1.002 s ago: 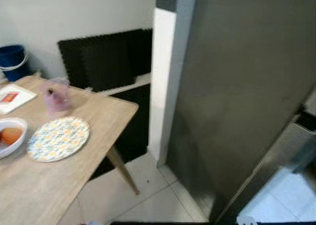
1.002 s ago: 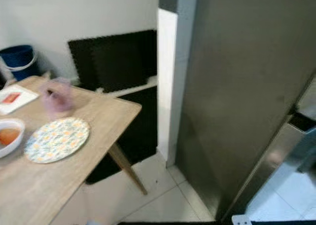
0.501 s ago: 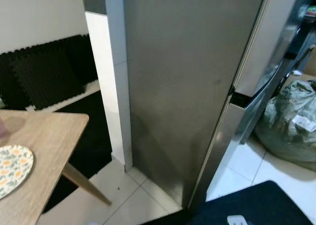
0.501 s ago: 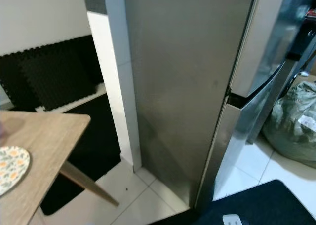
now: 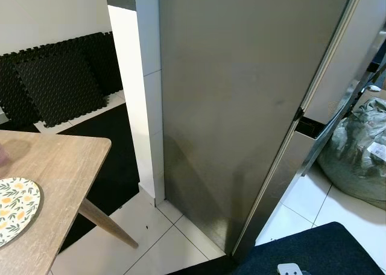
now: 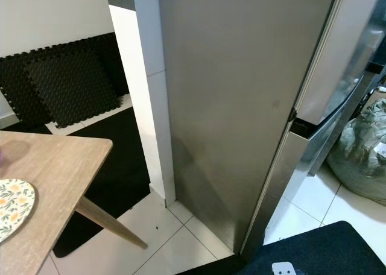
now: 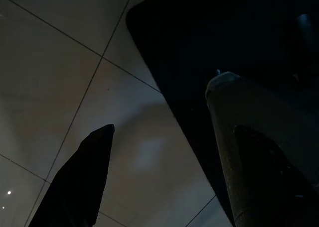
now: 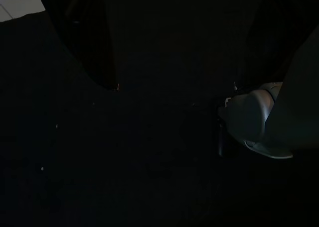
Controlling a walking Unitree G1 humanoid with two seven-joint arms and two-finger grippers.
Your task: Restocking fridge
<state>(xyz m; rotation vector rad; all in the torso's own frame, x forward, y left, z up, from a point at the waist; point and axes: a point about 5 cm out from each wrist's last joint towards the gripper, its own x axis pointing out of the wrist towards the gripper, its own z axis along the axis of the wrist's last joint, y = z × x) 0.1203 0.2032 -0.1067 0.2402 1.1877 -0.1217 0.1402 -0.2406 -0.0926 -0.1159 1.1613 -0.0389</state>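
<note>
Stood before tall stainless-steel fridge (image 5: 241,106), doors closed, beside white wall edge (image 5: 148,94). To the left, light wooden table (image 5: 54,160) with round floral plate (image 5: 15,205). Left gripper (image 7: 169,177) hung over pale tiled floor (image 7: 60,77), fingers spread, empty. Right gripper (image 8: 179,62) over dark mat (image 8: 124,162), fingers apart.

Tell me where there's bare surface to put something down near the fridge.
Free: the wooden table corner between the floral plate and its edge; the white tiles between the table leg and the fridge. Crowded: right of the fridge, a stuffed green bag and a dark mat take the floor.
</note>
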